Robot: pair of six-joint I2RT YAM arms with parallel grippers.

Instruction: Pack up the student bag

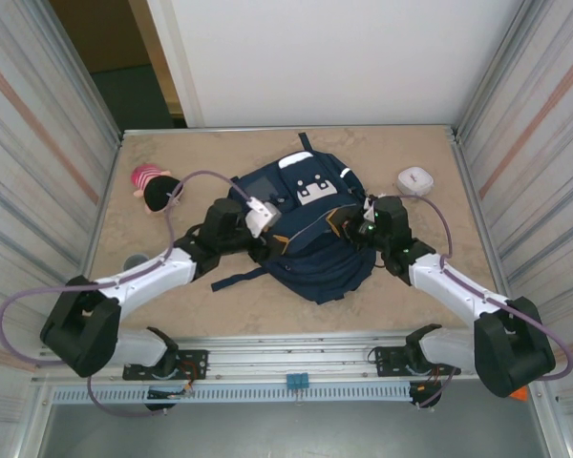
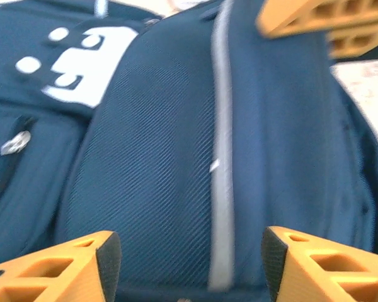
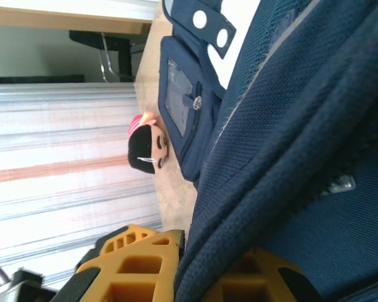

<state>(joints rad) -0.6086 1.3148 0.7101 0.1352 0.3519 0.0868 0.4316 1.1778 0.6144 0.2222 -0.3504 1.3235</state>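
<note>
Navy-blue fabric student bag (image 1: 310, 239) lies flat, a fold at its right side clenched in the right gripper (image 3: 198, 264) while the left gripper (image 2: 189, 258) hangs spread above its front. Lifting that fold should widen the mouth (judging loosely). Beige speckled tabletop (image 1: 220, 153) surrounds the bag; striped fabric curtains (image 1: 38, 143) flank it.

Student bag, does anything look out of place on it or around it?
The student bag lies flat and rumpled, one strap trailing left. A plush doll and a small white object sit outside it on the table.
</note>
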